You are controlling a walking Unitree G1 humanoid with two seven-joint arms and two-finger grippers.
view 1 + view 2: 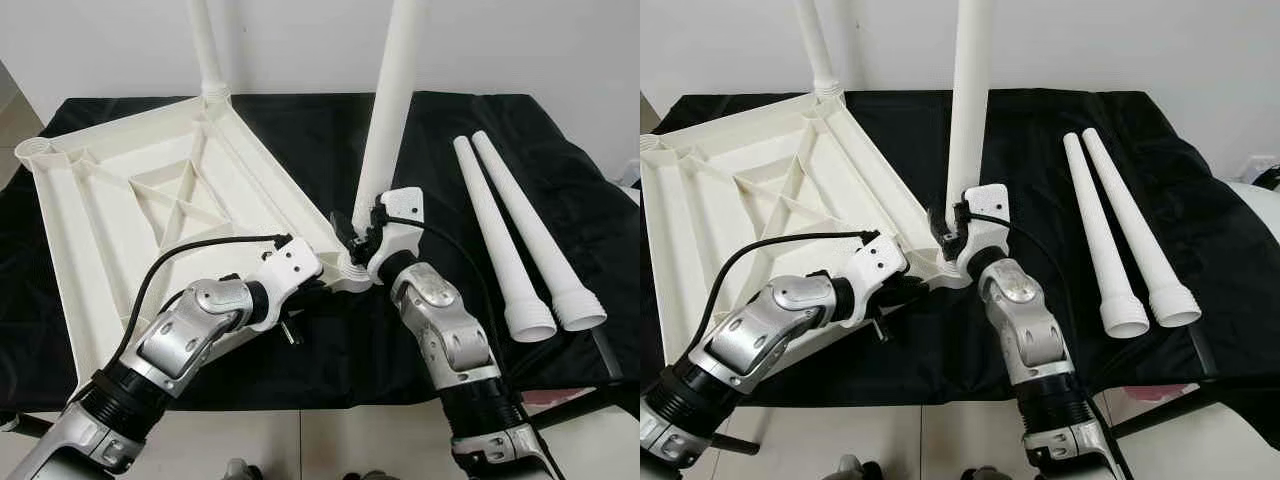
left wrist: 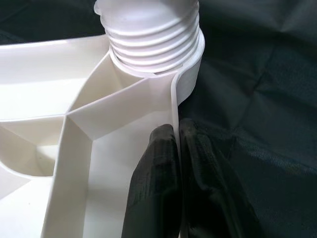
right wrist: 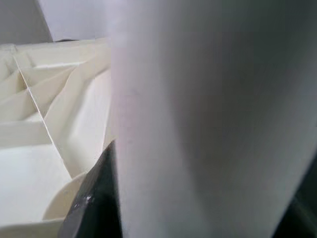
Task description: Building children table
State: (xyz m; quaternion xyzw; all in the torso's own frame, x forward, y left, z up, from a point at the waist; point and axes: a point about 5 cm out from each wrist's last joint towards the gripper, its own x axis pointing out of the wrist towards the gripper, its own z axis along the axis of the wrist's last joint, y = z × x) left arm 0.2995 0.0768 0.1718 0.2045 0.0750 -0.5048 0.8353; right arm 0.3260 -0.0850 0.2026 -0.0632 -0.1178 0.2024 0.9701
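The white table top (image 1: 110, 200) lies upside down on a black cloth, ribs facing up. One white leg (image 1: 207, 50) stands in its far corner socket. A second leg (image 1: 385, 130) stands upright in the near corner socket, its threaded base (image 2: 148, 34) seated there. My right gripper (image 1: 358, 235) is shut on this leg just above the socket; up close the leg (image 3: 208, 124) is blurred. My left gripper (image 2: 177, 136) is shut on the table top's side rim (image 2: 174, 99) right beside that socket, one finger on each side of the thin wall.
Two loose white legs (image 1: 505, 240) lie side by side on the black cloth (image 1: 580, 220) to the right, flared ends toward me. An empty socket (image 1: 32, 150) shows at the table top's left corner. A white wall is behind, and pale floor lies below the near edge.
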